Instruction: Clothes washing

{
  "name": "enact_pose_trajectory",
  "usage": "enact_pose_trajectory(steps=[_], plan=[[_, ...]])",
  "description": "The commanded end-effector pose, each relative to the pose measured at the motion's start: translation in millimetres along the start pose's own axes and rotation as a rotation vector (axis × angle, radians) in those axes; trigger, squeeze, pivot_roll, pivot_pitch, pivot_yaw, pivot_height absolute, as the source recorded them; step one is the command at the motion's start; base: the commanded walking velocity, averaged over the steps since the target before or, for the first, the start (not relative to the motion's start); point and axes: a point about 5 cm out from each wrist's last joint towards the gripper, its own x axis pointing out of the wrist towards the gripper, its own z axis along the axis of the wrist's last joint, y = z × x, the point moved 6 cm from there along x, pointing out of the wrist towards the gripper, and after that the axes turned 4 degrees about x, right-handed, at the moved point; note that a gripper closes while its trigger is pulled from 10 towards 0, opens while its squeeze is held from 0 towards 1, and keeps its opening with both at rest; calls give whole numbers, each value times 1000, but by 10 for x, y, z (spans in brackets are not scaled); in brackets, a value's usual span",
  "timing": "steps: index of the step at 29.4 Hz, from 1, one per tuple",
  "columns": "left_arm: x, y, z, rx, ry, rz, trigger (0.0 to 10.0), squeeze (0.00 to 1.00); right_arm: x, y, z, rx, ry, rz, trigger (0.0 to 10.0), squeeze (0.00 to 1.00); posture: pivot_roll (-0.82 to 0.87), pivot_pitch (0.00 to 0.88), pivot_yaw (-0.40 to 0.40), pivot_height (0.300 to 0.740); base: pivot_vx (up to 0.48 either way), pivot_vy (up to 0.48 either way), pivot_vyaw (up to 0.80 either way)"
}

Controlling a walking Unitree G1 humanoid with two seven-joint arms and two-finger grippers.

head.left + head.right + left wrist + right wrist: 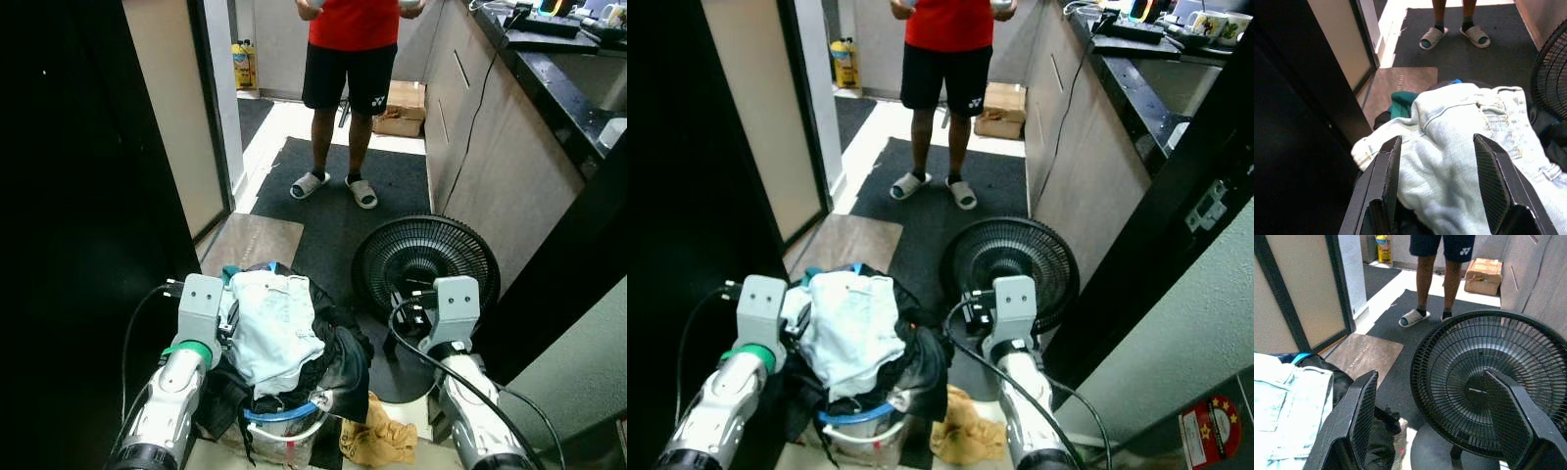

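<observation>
Left wrist view — crumpled pale-blue jeans (1464, 147)

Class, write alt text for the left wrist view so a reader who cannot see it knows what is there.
The left gripper, jaws open, reaches over pale blue jeans heaped on dark clothes. Beyond lie a brown doormat, a dark rug where a person's sandalled feet stand, and the edge of a black fan.
</observation>
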Motion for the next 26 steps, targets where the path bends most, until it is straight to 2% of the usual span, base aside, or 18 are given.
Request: enact_pose_trajectory(steps=[1, 2, 6, 8, 9, 10, 11, 14, 16, 20, 21, 22, 23, 24, 25, 26], plan=[[-6, 1, -97, -25, 42, 10, 10000, 0, -27, 57, -111, -6, 39, 19, 10000, 0, 40, 152, 32, 740, 0, 0, 0], [24, 31, -65, -42, 43, 22, 10000, 0, -2, 110, -112, -18, 41, 35, 10000, 0, 47, 165, 36, 740, 0, 0, 0], [75, 141, 33, -26, 26, 44, 10000, 0, 76, 297, -74, -29, 40, 97, 10000, 0, 60, 206, 29, 740, 0, 0, 0], [75, 141, 33, -26, 26, 44, 10000, 0, 76, 297, -74, -29, 40, 97, 10000, 0, 60, 206, 29, 740, 0, 0, 0], [84, 194, 57, -24, 21, 61, 10000, 0, 105, 382, -55, -35, 40, 134, 10000, 0, 62, 214, 25, 740, 0, 0, 0], [84, 194, 57, -24, 21, 61, 10000, 0, 105, 382, -55, -35, 40, 134, 10000, 0, 62, 214, 25, 740, 0, 0, 0], [86, 245, 86, -28, 15, 79, 10000, 0, 132, 476, -41, -42, 43, 176, 10000, 0, 72, 236, 10, 740, 0, 0, 0], [80, 288, 121, -28, 5, 93, 10000, 0, 151, 565, -31, -47, 47, 216, 10000, 0, 84, 252, 1, 740, 0, 0, 0], [35, 357, 203, -30, -19, 114, 10000, 0, 188, 721, -27, -43, 58, 271, 10000, 0, 120, 285, -12, 740, 0, 0, 0], [35, 357, 203, -30, -19, 114, 10000, 0, 188, 721, -27, -43, 58, 271, 10000, 0, 120, 285, -12, 740, 0, 0, 0], [2, 385, 258, -28, -35, 120, 10000, 0, 220, 799, -14, -30, 65, 290, 10000, 0, 145, 301, -18, 740, 0, 0, 0], [2, 385, 258, -28, -35, 120, 10000, 0, 220, 799, -14, -30, 65, 290, 10000, 0, 145, 301, -18, 740, 0, 0, 0], [-48, 426, 329, -27, -55, 130, 10000, 0, 279, 904, 23, -8, 70, 307, 10000, 0, 184, 316, -28, 740, 0, 0, 0], [-48, 426, 329, -27, -55, 130, 10000, 0, 279, 904, 23, -8, 70, 307, 10000, 0, 184, 316, -28, 740, 0, 0, 0], [-110, 483, 392, -27, -75, 144, 10000, 0, 355, 1003, 86, 8, 72, 315, 10000, 0, 208, 323, -35, 740, 0, 0, 0], [-110, 483, 392, -27, -75, 144, 10000, 0, 355, 1003, 86, 8, 72, 315, 10000, 0, 208, 323, -35, 740, 0, 0, 0]])
